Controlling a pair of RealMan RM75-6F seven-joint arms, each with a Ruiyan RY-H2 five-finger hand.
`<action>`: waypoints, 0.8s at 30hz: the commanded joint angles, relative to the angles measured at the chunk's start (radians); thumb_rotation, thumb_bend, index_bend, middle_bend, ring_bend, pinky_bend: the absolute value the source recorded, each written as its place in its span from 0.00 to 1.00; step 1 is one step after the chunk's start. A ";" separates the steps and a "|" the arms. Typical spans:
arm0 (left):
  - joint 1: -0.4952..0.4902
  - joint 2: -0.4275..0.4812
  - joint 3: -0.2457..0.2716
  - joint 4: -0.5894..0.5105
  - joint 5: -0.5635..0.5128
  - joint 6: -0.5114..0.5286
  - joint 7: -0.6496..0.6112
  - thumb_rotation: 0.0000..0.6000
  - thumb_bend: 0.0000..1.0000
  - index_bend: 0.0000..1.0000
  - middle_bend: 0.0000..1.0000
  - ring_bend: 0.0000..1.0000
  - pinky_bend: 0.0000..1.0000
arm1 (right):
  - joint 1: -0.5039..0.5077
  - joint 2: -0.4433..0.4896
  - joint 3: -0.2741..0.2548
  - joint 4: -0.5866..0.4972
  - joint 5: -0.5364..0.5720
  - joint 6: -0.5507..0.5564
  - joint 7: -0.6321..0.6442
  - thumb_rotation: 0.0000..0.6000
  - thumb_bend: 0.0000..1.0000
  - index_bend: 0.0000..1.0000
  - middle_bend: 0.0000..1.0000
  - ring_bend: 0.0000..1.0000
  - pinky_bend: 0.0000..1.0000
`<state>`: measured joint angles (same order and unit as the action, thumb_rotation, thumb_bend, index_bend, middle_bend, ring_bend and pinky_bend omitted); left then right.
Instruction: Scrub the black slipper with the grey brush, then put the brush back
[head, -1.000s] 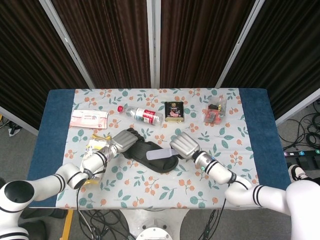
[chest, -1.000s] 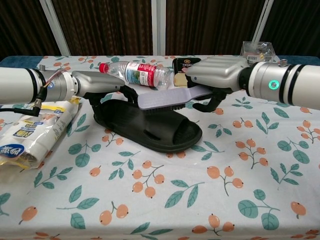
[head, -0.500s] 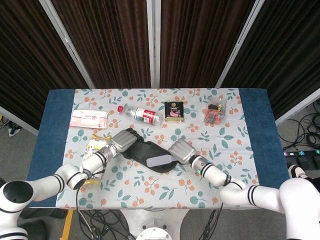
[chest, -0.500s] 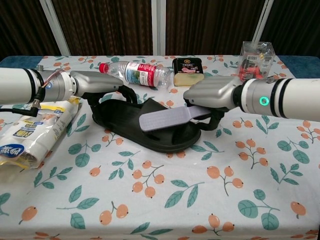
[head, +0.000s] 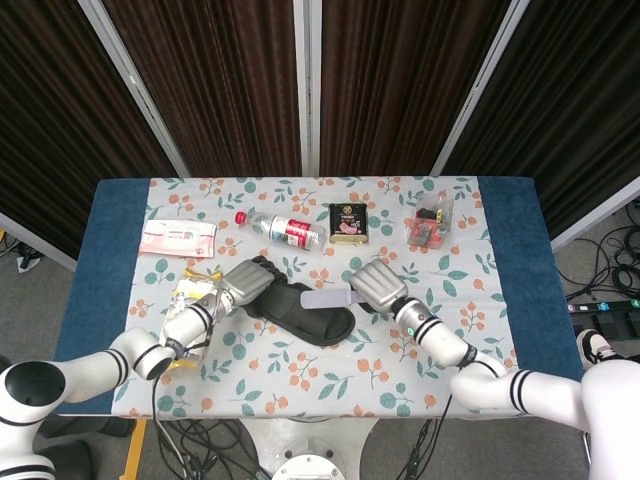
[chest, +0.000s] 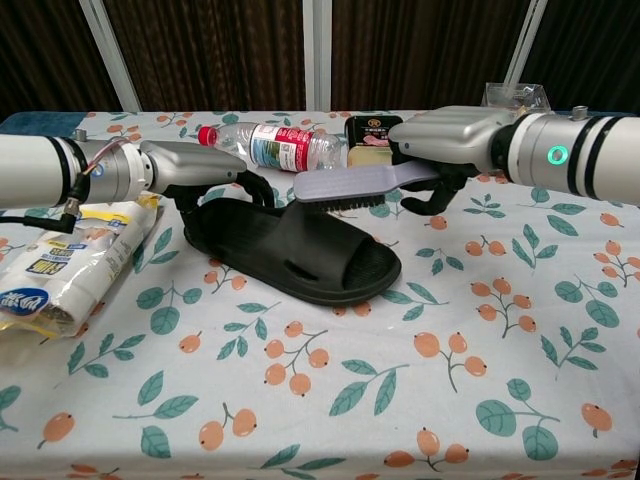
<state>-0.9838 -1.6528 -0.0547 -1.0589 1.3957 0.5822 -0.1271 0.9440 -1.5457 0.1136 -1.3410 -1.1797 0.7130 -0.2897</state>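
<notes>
The black slipper (chest: 290, 250) lies at the centre of the frame in the chest view, on the floral tablecloth (chest: 400, 400), its open toe end toward the lower right. The left hand (chest: 195, 170) grips its heel end at centre left, pinning it in place. The right hand (chest: 440, 145), entering from the upper right, grips the handle of the grey brush (chest: 355, 185), which hangs bristles-down just above the slipper's strap and does not appear to touch it.

In the head view the same brush (head: 325, 298) sits over the slipper's far edge, near the middle of the frame. Behind it, toward the top of the chest view, lie a plastic bottle (chest: 275, 145) and a dark tin (chest: 372, 135); a plastic-wrapped white pack rests at the left edge.

The scrubbing looks to be mid-stroke. To do it well, the brush should come down flat so the bristles meet the strap evenly, and travel along the slipper's length while the left hand holds firm. Too steep a tilt would drag only the brush's edge.
</notes>
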 joint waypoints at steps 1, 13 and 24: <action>0.000 0.000 -0.001 -0.002 -0.004 0.000 0.005 1.00 0.23 0.37 0.40 0.20 0.14 | 0.036 -0.076 0.017 0.086 0.019 -0.038 -0.002 1.00 0.38 1.00 1.00 1.00 1.00; 0.007 -0.004 0.003 0.003 -0.009 0.003 0.011 1.00 0.23 0.37 0.40 0.20 0.14 | -0.011 0.026 -0.085 -0.022 0.021 -0.099 0.000 1.00 0.38 1.00 1.00 1.00 1.00; 0.009 0.020 -0.005 -0.034 -0.015 0.016 0.030 1.00 0.23 0.21 0.25 0.14 0.14 | -0.113 0.219 -0.083 -0.194 -0.055 0.063 0.095 1.00 0.38 1.00 1.00 1.00 1.00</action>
<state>-0.9753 -1.6379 -0.0571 -1.0864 1.3822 0.5948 -0.1000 0.8604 -1.3684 0.0143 -1.5056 -1.2088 0.7280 -0.2334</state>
